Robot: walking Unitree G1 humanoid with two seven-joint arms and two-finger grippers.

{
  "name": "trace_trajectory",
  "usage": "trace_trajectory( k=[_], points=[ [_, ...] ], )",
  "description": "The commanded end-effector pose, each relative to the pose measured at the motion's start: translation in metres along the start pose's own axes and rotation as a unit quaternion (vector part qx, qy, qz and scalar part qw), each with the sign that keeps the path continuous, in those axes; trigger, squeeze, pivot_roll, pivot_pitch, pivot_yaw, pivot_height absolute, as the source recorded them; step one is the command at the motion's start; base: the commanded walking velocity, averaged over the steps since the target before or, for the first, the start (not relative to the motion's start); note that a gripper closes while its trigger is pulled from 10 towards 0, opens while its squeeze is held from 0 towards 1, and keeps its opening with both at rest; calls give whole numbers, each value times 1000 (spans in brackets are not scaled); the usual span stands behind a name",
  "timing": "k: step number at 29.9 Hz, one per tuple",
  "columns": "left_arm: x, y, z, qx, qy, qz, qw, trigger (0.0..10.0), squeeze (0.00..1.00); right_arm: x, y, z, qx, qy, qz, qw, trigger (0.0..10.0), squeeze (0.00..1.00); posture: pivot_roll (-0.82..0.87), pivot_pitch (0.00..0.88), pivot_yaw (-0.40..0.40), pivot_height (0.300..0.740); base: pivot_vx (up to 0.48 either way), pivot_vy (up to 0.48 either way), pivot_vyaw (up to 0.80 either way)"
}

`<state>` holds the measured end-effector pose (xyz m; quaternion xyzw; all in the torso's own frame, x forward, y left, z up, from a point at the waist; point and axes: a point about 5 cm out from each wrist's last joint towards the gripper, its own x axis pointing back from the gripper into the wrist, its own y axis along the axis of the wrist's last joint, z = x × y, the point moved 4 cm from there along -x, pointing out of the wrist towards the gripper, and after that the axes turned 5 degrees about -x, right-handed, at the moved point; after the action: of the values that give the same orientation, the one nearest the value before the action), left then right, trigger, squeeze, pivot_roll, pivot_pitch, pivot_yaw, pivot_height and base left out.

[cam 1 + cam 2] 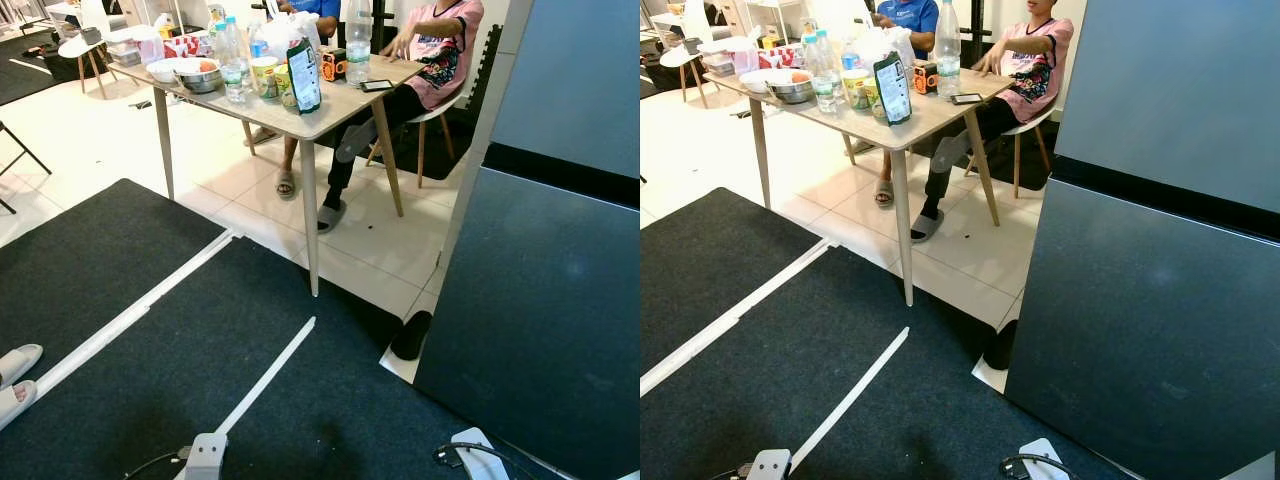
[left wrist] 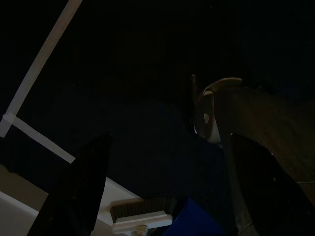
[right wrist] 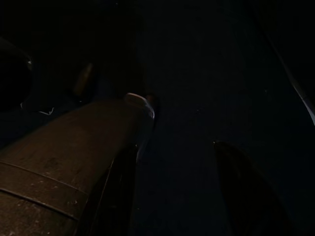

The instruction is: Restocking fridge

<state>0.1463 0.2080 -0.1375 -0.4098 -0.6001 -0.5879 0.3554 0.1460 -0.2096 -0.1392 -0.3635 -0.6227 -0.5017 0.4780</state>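
Observation:
A tall dark grey fridge [image 1: 545,300] stands shut on my right. Ahead to the left is a light wooden table [image 1: 335,105] with water bottles [image 1: 232,60], a green snack bag [image 1: 303,75], a yellow cup [image 1: 264,75], a metal bowl [image 1: 200,78] and a large clear bottle [image 1: 947,40]. Both arms hang low over the dark mat. In the dim left wrist view my left gripper [image 2: 167,196] has its fingers spread with nothing between them. My right gripper [image 3: 162,196] is likewise spread and empty in the dark right wrist view.
Two people sit at the table's far side, one in a pink shirt [image 1: 440,50]. A black shoe [image 1: 411,335] lies at the fridge's corner. A person's white slippers [image 1: 15,375] show at the left edge. White tape lines [image 1: 265,375] cross the dark mat [image 1: 200,340].

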Motion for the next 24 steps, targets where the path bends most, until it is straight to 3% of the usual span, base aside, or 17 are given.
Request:
trace_trajectory(
  k=[1,24],
  points=[
    [1,-4,4,-1,4,6,1000,10000,0,0,4,1,1,4,-10,1000,10000,0,-9,0,57,740,0,0,788],
    [2,-3,5,10,6,2,1000,10000,0,0,6,1,3,5,-11,1000,10000,0,-13,0,67,740,0,0,788]
  ],
)
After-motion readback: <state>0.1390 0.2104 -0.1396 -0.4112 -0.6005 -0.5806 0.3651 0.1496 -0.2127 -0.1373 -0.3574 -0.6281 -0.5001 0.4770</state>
